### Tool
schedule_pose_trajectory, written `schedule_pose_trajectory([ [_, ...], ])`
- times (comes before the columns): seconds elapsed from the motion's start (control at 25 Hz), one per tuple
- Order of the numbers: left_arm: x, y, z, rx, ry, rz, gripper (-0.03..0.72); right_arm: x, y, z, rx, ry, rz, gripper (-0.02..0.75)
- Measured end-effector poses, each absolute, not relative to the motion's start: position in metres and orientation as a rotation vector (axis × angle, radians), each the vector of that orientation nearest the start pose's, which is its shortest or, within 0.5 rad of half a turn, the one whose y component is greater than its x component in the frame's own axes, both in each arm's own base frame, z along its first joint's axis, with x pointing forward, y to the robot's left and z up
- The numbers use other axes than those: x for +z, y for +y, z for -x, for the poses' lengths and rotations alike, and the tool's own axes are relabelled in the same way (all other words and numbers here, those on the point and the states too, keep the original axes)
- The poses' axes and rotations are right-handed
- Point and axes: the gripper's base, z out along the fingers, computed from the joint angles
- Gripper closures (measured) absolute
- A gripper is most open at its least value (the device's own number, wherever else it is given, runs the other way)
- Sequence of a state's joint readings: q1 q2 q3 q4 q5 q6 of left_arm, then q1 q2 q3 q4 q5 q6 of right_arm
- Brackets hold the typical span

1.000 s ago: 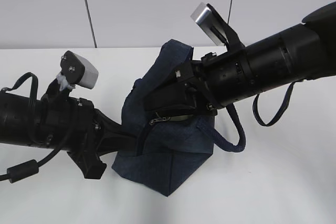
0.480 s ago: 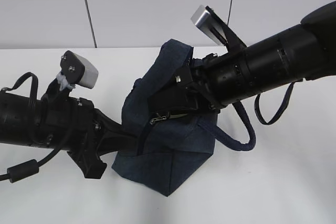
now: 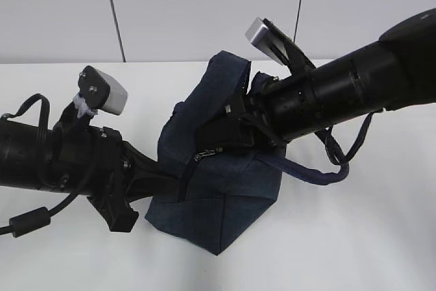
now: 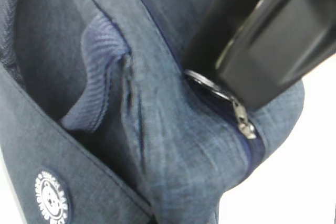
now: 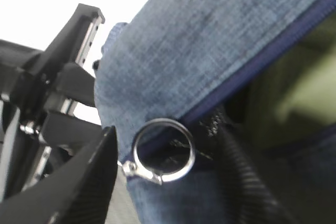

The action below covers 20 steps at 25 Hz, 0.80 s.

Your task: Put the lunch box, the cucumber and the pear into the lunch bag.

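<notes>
The dark navy lunch bag [image 3: 221, 202] stands on the white table between my two arms. My left gripper [image 3: 178, 183] is pressed into the bag's left side and appears shut on a fold of its fabric [image 4: 173, 182]; its jaws are hidden in the left wrist view. My right gripper [image 3: 214, 142] is at the top zipper. Its fingers [image 5: 79, 182] stand apart on either side of the silver ring pull [image 5: 163, 153], not clamping it. The ring also shows in the left wrist view [image 4: 207, 83]. The zipper is partly open; a blurred pale green shape [image 5: 299, 98] lies inside. The cucumber and pear are out of view.
The bag's padded loop handle [image 3: 317, 174] hangs out to the right under my right arm. The white table [image 3: 354, 250] extends around the bag, and a pale panelled wall [image 3: 170, 11] rises behind it.
My right arm has tilted and drawn slightly down at the zipper. The loop handle has swung out further to the right. The left arm has not moved.
</notes>
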State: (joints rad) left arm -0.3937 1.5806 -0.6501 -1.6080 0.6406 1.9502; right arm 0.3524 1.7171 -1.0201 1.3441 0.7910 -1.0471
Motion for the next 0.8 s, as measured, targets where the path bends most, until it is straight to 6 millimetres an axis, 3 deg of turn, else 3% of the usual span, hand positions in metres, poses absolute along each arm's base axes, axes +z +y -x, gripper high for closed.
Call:
schedule_pose_trajectory([
  [0.36, 0.1789, -0.1553, -0.2326, -0.785, 2.041, -1.097, 0.654, 0.2199, 0.1832, -0.3018, 1.315, 2.303, 0.504, 0.277],
  [0.64, 0.1788, -0.1552, -0.2327, -0.783, 2.042, -1.096, 0.654, 0.2199, 0.1837, -0.2992, 1.329, 2.302, 0.546, 0.447],
  [0.8, 0.1788, -0.1552, -0.2327, -0.783, 2.042, -1.096, 0.654, 0.2189, 0.1835, -0.2976, 1.322, 2.309, 0.581, 0.465],
])
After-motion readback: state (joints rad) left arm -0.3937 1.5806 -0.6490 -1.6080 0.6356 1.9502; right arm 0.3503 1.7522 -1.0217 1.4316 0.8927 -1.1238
